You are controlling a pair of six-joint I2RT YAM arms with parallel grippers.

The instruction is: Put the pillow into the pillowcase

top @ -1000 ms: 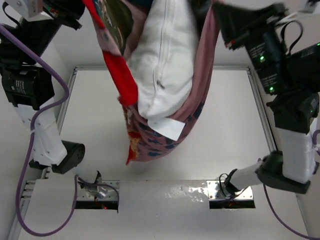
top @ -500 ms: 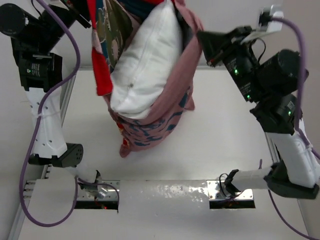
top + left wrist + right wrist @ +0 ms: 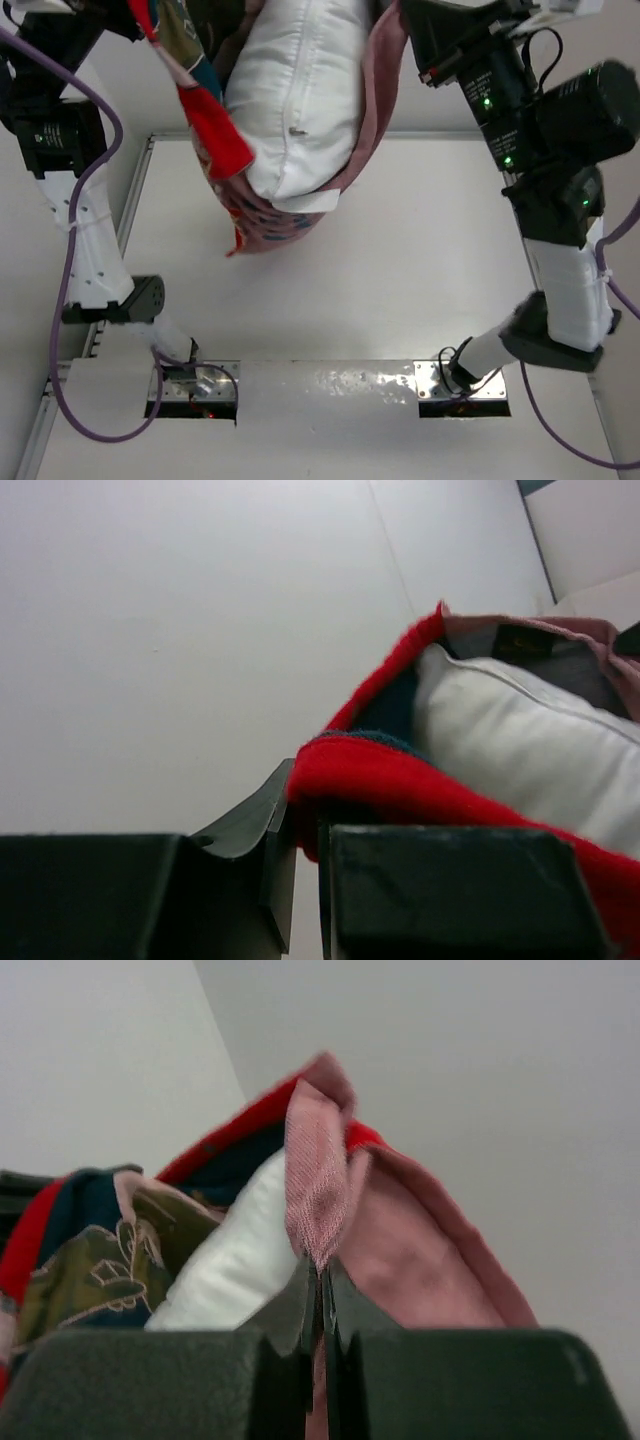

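— Where the left arm rises at the far left, what is its gripper [image 3: 306,835] doing?

— Its jaws are pressed together on a red hem of the pillowcase [image 3: 214,135]. The left wrist view shows the cloth nipped between them.

— And the pillowcase itself?

— It hangs above the far half of the table [image 3: 420,280], strung between the two arms with its mouth upward. The printed red side droops on the left and the pale pink inside shows on the right. Whether its sagging bottom touches the table, I cannot tell.

— Where is the pillow [image 3: 300,90]?

— Inside the case, standing upright. Its lower end, with a white tag [image 3: 308,203], is sunk into the bottom of the case. Its upper part runs out of the top view. Both wrist views show its white between the two sides of the case.

— The right gripper [image 3: 322,1285]?

— It is at the far right, jaws closed on the pink edge of the pillowcase. A fold of that edge stands up above the fingertips.
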